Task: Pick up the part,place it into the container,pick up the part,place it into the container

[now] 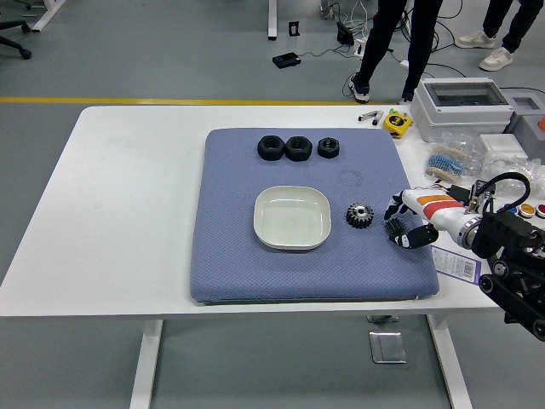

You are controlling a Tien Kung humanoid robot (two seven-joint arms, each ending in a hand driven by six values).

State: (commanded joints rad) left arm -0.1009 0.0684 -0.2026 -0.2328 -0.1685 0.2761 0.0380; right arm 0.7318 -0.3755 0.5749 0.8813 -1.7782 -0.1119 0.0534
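A small black and silver gear (359,215) lies on the blue mat (230,213), just right of the white square dish (291,217), which is empty. Three black nuts (298,147) sit in a row at the mat's far edge. My right hand (398,220) hovers over the mat's right edge, a short way right of the gear, fingers spread and holding nothing. The left arm is out of view.
Right of the mat lie a grey lidded box (461,106), a yellow tape measure (397,123), plastic bags of small parts (464,158) and coloured discs (528,210). People's legs (396,43) stand beyond the table's far side.
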